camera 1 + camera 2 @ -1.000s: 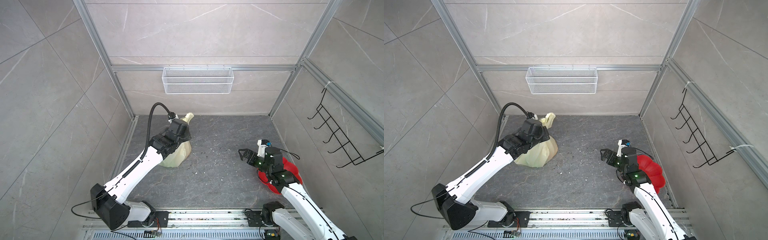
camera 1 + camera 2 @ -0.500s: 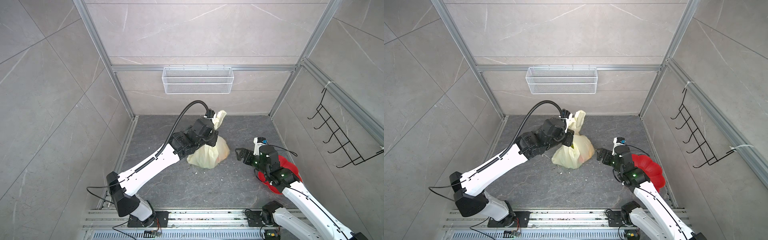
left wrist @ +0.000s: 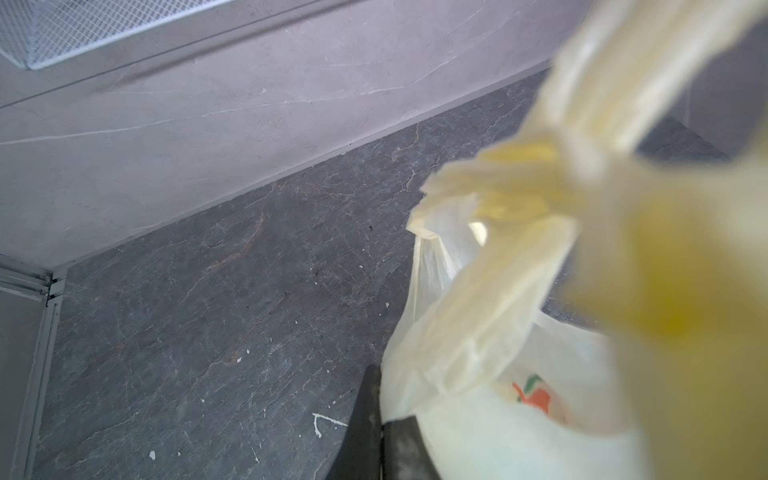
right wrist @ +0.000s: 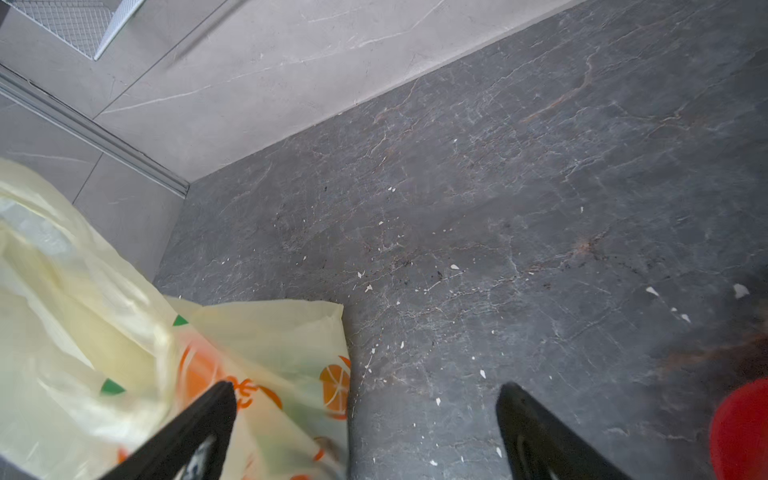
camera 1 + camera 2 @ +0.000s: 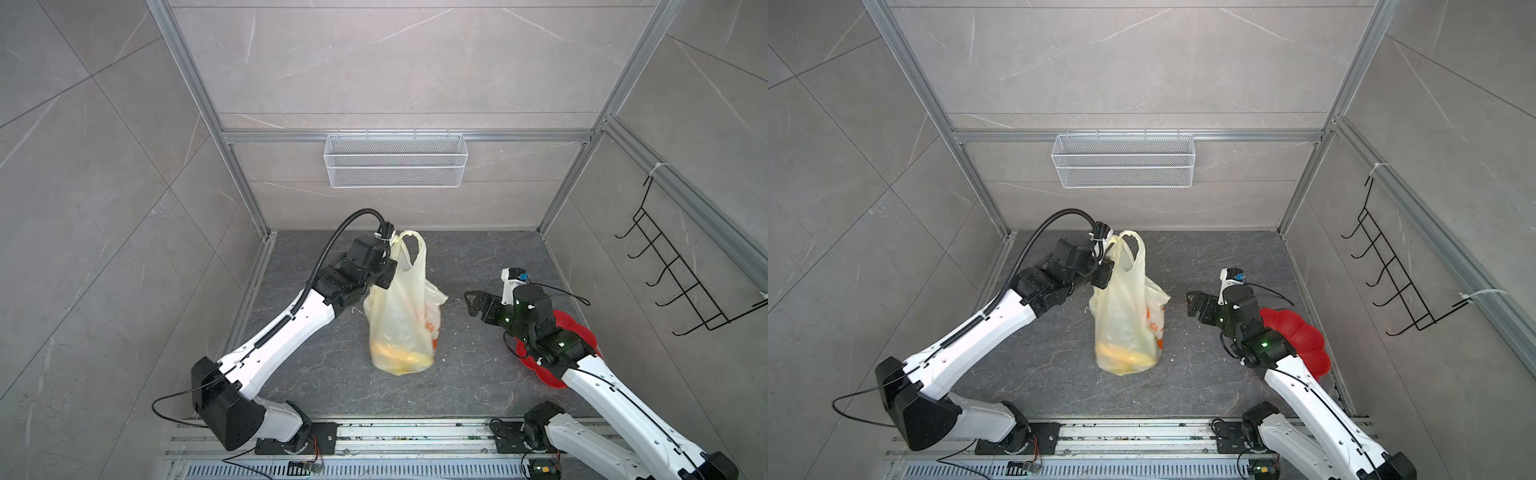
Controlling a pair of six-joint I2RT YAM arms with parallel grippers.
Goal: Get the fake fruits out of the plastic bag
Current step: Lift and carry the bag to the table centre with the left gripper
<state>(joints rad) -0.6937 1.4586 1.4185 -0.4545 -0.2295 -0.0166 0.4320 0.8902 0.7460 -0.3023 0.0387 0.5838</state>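
The pale-yellow plastic bag (image 5: 399, 316) (image 5: 1125, 316) hangs stretched upright over the middle of the floor, orange prints on its right side. My left gripper (image 5: 384, 276) (image 5: 1102, 274) is shut on the bag's upper edge near one handle; in the left wrist view the shut gripper (image 3: 380, 419) pinches the film (image 3: 478, 324). The fake fruits (image 5: 399, 353) (image 5: 1125, 355) show only as a yellow-orange mass through the bag's bottom. My right gripper (image 5: 471, 303) (image 5: 1192, 305) (image 4: 365, 399) stands open just right of the bag (image 4: 104, 332), holding nothing.
A red flower-shaped plate (image 5: 577, 336) (image 5: 1300, 336) (image 4: 739, 432) lies under my right arm by the right wall. A white wire basket (image 5: 395, 166) (image 5: 1123, 160) hangs on the back wall, a black hook rack (image 5: 681, 282) (image 5: 1391, 274) on the right wall.
My left arm has carried the bag from the left side to the middle and raised it, so it now hangs stretched tall. The right gripper has hardly moved and stays open.
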